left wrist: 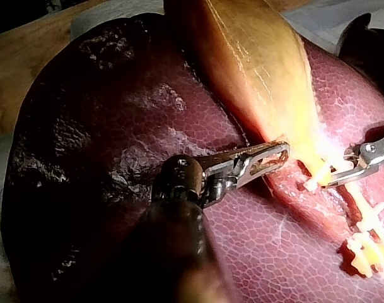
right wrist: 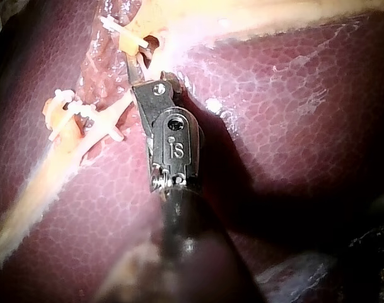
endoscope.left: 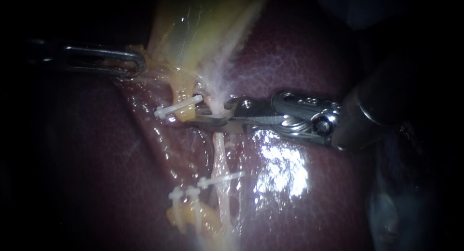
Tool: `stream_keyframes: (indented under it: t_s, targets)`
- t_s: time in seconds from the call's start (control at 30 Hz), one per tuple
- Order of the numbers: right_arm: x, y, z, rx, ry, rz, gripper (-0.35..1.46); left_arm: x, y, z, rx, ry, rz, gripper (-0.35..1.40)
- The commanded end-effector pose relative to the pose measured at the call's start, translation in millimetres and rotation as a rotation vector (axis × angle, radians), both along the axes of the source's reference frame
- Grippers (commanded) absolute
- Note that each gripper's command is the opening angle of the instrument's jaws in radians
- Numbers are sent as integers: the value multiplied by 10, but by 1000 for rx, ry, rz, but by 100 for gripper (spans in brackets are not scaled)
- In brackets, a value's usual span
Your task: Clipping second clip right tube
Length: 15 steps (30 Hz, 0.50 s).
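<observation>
Where clip (endoscope.left: 179,107) flanks right instrument (endoscope.left: 212,114), liver (endoscope.left: 309,62) beneath

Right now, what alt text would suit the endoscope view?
The right instrument, end effector open, straddles the right tube above a clip on it. The left instrument grips the gallbladder edge; the liver lies beneath.

The right tube (endoscope.left: 219,90) crosses the middle of the right instrument's (endoscope.left: 211,114) jaws.

Left instrument (endoscope.left: 137,65) level, pincer clamped on gallbladder (endoscope.left: 193,23), right instrument (endoscope.left: 212,114) reaching in from right, pincer parted
</observation>
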<state>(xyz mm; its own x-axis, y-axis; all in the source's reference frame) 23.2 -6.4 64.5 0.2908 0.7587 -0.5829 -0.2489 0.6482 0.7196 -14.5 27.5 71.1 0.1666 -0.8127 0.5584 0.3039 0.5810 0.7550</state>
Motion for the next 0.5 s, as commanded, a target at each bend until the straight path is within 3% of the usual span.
stream_keyframes:
  t_s: [0.03, 0.13, 0.23, 0.33, 0.5]
  targets:
    - [-1, 0, 0, -1, -1, 1, -2, 0, 0, 0, 0, -1, 0, -35]
    - [-2, 1, 0, -1, 2, 2, 27, 1, 1, 1, 0, -1, 1, -35]
    - [0, 2, 2, -68, 29, -6, 48, 1, 1, 1, 0, -1, 1, -35]
    - [-3, 2, 3, -81, 69, 11, 50, 2, 1, 1, 0, -1, 1, -35]
    - [-8, 1, -1, -65, 98, -26, 50, 3, 0, 1, 0, -2, 2, -35]
